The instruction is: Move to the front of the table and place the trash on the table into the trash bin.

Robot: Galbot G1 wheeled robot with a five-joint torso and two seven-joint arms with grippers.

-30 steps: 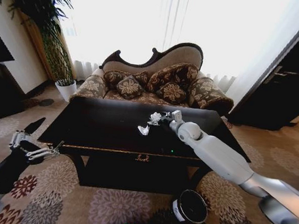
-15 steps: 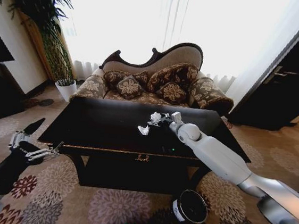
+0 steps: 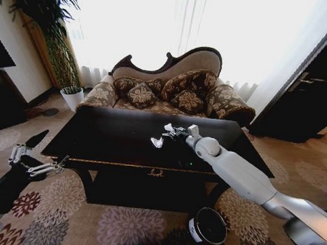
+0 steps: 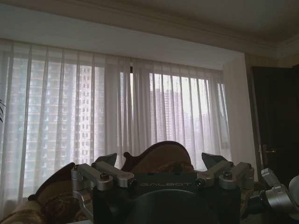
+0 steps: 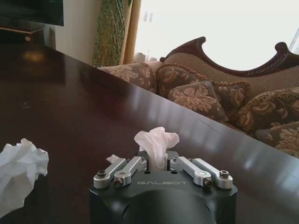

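Right wrist view: my right gripper (image 5: 156, 164) jaws pinch a paper scrap (image 5: 156, 140) over the table (image 5: 70, 98). Thin grip, could slip en route to bin (image 3: 209, 225). Left gripper (image 3: 38, 157) parked above table height, jaws wide.

table (image 3: 115, 135): glossy black top, dark wood apron with small gold ornaments
paper scraps (image 5: 156, 142): white, crumpled
trash bin (image 3: 207, 225): dark body, white label
sofa (image 3: 172, 94): brown floral cushions, dark wood frame
carpet (image 3: 123, 226): beige with dark red flower pattern
curtains (image 4: 117, 112): sheer white
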